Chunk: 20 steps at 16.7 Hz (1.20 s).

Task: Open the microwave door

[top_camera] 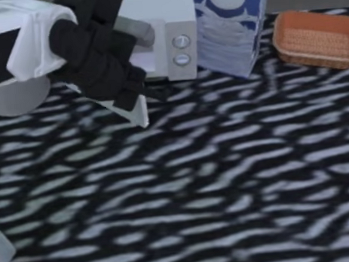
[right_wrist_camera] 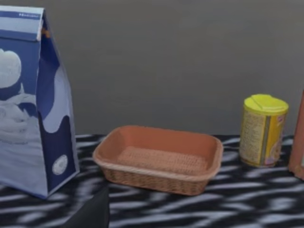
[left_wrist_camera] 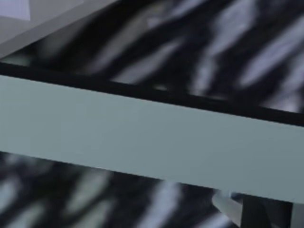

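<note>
The left gripper [top_camera: 137, 96] sits at the front of the microwave [top_camera: 158, 24], low against the swung-out microwave door [top_camera: 138, 112], whose pale edge sticks out toward the counter's middle from under the black wrist. Whether the jaws are wide or narrow cannot be told: the arm's own bulk hides them from above. The left wrist view shows only a broad pale grey-green band, the door's edge [left_wrist_camera: 152, 137], lying slantwise across the striped counter [left_wrist_camera: 190, 61].

The microwave stands at the far edge of the counter, left of centre in the top view, its two round silver knobs [top_camera: 182, 49] stacked on the right panel. The door stands open, angled away from the front.

Just right of the microwave, nearly touching it, stands a blue-and-white carton [top_camera: 232, 25]. Right of the carton and apart from it lies a shallow orange-brown wicker basket [top_camera: 318, 40]. In the right wrist view a yellow canister [right_wrist_camera: 262, 130] with a yellow lid stands beyond the basket, farther still from the microwave, and a reddish edge of another object shows at the frame's border.

The counter [top_camera: 226, 181] is covered in a black-and-white wavy zebra-like pattern. Behind it rises a plain grey wall [right_wrist_camera: 166, 57].

The right gripper is not seen in the top view; only a dark shape [right_wrist_camera: 92, 211] shows in its wrist view, so its jaws cannot be judged.
</note>
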### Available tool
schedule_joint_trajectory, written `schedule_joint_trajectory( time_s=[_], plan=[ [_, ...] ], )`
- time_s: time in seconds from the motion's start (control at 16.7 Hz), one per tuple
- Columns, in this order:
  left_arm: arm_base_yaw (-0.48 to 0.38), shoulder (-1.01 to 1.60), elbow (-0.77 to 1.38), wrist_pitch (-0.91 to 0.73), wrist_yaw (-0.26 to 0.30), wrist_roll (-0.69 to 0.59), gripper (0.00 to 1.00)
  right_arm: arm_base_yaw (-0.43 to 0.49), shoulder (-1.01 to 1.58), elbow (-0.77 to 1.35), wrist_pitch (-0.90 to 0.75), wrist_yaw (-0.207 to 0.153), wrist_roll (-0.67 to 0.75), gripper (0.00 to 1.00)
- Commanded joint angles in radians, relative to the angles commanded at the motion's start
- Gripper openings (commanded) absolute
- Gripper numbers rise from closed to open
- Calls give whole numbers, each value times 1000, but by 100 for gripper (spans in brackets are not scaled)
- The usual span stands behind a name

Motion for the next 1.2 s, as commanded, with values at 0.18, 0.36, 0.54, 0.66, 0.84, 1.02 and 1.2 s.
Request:
schedule_joint_trajectory(
  time_s=[0.18, 0.36, 0.54, 0.66, 0.84, 1.02, 1.2],
  plan=[
    [14, -28, -17, 12, 23, 40, 0, 0, 0, 0, 0, 0, 0, 100],
    [14, -28, -17, 12, 23, 40, 0, 0, 0, 0, 0, 0, 0, 100],
    [14, -28, -17, 12, 23, 40, 0, 0, 0, 0, 0, 0, 0, 100],
    [14, -28, -17, 12, 23, 40, 0, 0, 0, 0, 0, 0, 0, 100],
    [14, -28, -17, 12, 23, 40, 0, 0, 0, 0, 0, 0, 0, 100],
    [14, -28, -17, 12, 23, 40, 0, 0, 0, 0, 0, 0, 0, 100],
    [14, -28, -17, 12, 23, 40, 0, 0, 0, 0, 0, 0, 0, 100]
  ],
)
